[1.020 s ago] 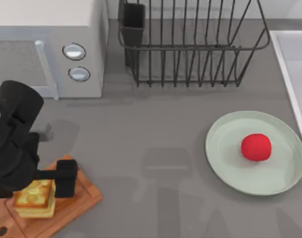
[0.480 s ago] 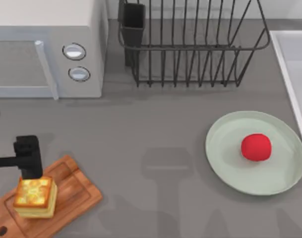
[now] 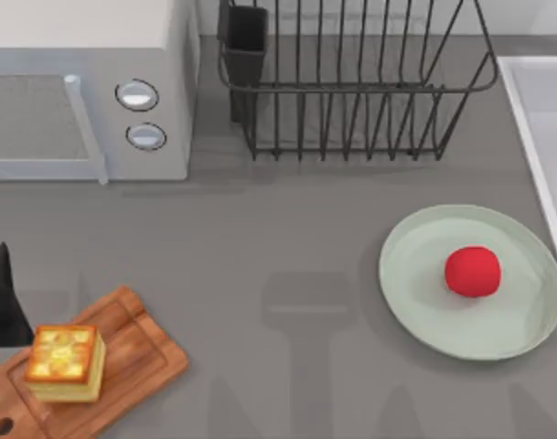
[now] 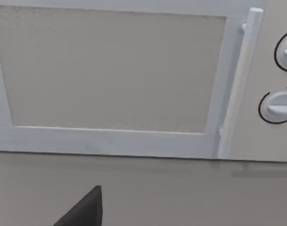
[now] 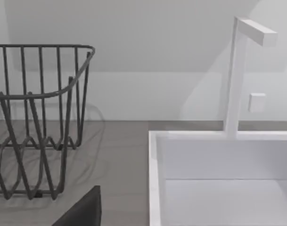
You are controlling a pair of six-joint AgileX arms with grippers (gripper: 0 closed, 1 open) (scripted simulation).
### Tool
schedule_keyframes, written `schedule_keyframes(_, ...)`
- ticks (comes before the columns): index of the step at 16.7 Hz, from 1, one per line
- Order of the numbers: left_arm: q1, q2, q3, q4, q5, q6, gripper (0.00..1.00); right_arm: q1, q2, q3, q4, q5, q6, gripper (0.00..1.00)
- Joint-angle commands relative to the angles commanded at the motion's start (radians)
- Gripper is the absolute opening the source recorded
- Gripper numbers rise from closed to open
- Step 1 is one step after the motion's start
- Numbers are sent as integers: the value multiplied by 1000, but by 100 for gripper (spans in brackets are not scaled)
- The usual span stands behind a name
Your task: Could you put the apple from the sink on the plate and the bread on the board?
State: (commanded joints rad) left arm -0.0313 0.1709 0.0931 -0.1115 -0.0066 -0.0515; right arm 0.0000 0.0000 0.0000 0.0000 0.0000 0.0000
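The red apple (image 3: 472,271) lies on the pale green plate (image 3: 415,240) at the right of the table. On the wooden board (image 3: 143,355) at the front left rests the toasted bread (image 3: 66,363), with nothing touching it. A dark part of my left gripper (image 3: 4,306) pokes in at the table's left edge, just behind the board and apart from the bread; the left wrist view shows a dark tip of it (image 4: 84,212) facing the microwave. The white sink (image 3: 545,119) runs along the right edge. A dark tip of my right gripper (image 5: 84,212) shows near the sink (image 5: 218,160).
A white microwave (image 3: 86,91) stands at the back left, its door (image 4: 110,70) shut. A black wire dish rack (image 3: 351,82) stands at the back centre, next to the sink. A white faucet (image 5: 237,70) rises behind the basin.
My left arm has pulled back from the board to the table's left edge, leaving the bread lying on the board. The apple and plate have not moved.
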Motion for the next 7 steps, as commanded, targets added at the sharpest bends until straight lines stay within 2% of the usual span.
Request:
schedule_keyframes(3,25,-133,-73,81,4,38,100,0,0,0,0,0,0,100)
schedule_keyframes(7,31,-171,-93,111,7,51,100,0,0,0,0,0,0,100)
